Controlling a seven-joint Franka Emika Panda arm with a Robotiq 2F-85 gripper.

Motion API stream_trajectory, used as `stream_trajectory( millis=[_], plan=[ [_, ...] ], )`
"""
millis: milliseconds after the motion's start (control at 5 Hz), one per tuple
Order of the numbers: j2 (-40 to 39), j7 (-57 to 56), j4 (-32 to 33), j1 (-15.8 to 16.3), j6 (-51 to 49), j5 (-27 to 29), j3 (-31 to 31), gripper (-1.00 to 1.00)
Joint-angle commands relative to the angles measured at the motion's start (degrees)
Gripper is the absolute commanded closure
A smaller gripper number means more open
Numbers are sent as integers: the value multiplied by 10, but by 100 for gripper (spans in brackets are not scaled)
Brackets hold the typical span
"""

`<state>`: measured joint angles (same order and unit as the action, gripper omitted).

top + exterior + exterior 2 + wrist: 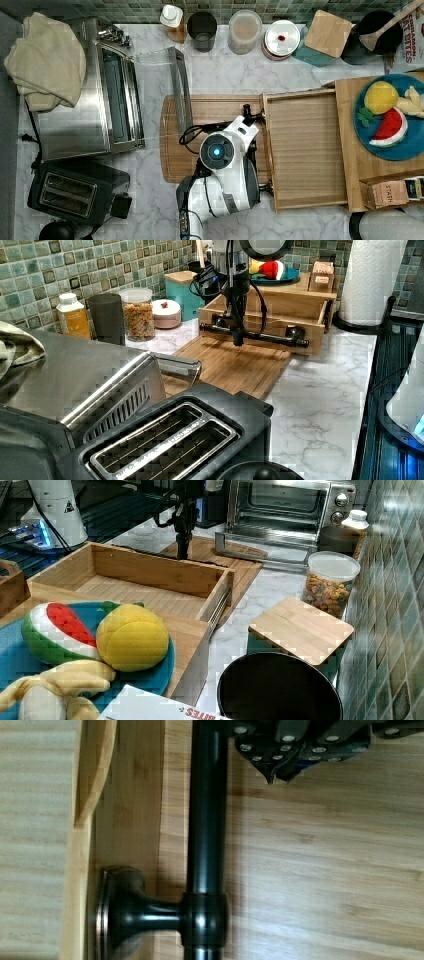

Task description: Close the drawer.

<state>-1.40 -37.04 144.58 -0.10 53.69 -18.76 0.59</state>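
Observation:
The drawer [305, 145] is a shallow bamboo tray standing pulled out from its wooden unit, and its inside is bare. A long black bar handle [206, 820] runs across its front [280, 325]. My gripper [276, 776] hangs straight down just outside that bar, over the cutting board [235, 367], with its fingertips together and nothing between them. In the left view the gripper [238, 342] reaches down to about the level of the handle [265, 336]. In the top view my arm [225, 160] covers most of the handle. In the right view the gripper [182, 552] stands behind the drawer's front wall [145, 575].
A steel toaster oven [90, 100] with its glass door [180, 90] dropped open lies at the top view's left, beside the cutting board [215, 107]. A black toaster [75, 192] sits below it. Jars line the back wall, and a blue plate [395, 150] of toy fruit tops the drawer unit.

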Motion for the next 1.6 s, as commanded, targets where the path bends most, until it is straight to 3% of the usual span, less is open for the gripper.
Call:
stream_trajectory(
  millis=[200,400,600,800,1000,1200,1600],
  plan=[
    [-4,-31,-6,-36,19,-10,41,100],
    [1,14,-19,-48,-9,-67,53,100],
    [2,31,-7,-77,42,-139,79,100],
    [0,44,-12,-97,54,-162,107,100],
    [-4,32,-34,-116,45,-170,138,100],
    [-10,6,-37,-144,100,-187,177,100],
    [-81,-140,-115,-168,134,-145,229,100]
  ],
)
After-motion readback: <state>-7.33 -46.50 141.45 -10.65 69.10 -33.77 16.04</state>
